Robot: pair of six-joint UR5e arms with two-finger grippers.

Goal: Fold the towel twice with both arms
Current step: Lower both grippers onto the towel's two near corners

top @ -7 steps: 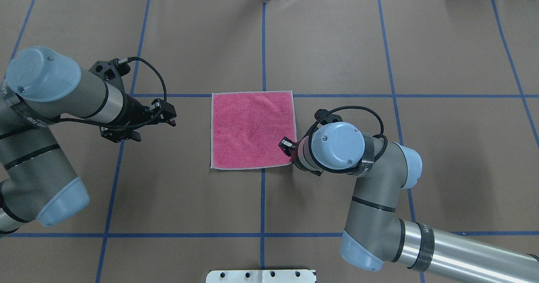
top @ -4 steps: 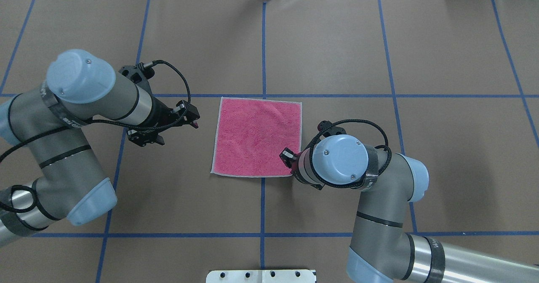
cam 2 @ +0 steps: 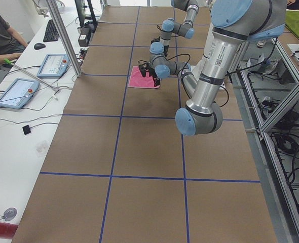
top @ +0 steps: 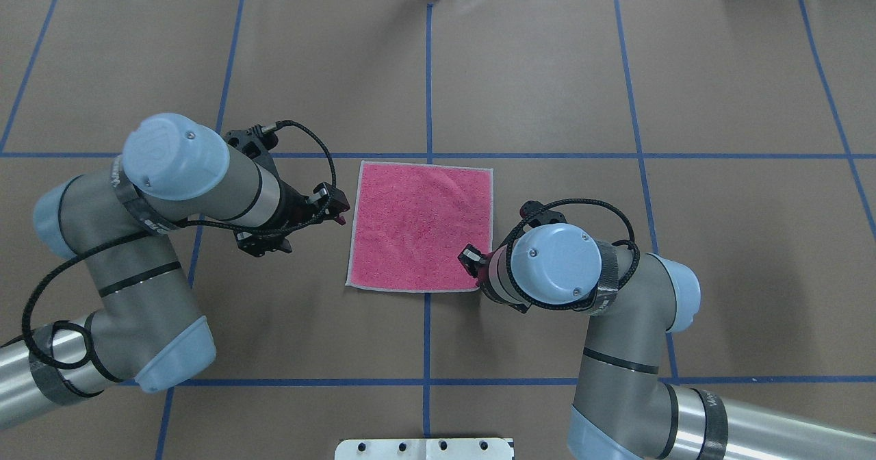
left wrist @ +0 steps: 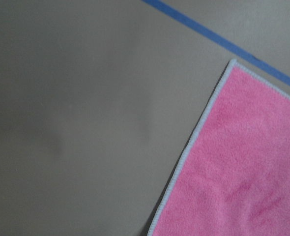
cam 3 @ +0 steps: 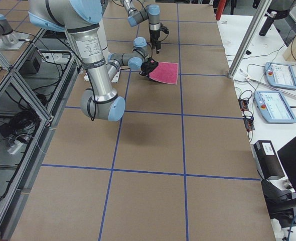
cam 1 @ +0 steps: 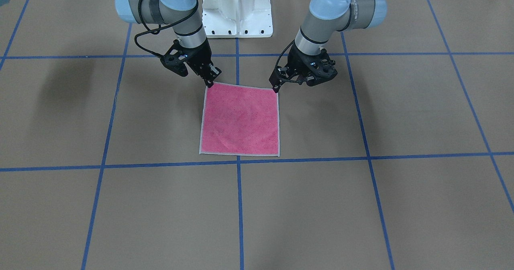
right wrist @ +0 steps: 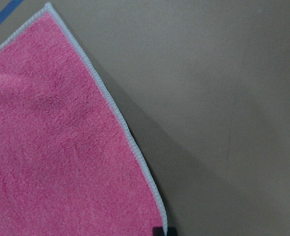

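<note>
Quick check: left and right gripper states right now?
Left gripper: open; its tip is at a corner of the towel.
Right gripper: shut on the towel's other near corner.

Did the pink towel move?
Yes. In the overhead view the towel slid down and right: its far edge, earlier over the blue tape line, now lies below it.
</note>
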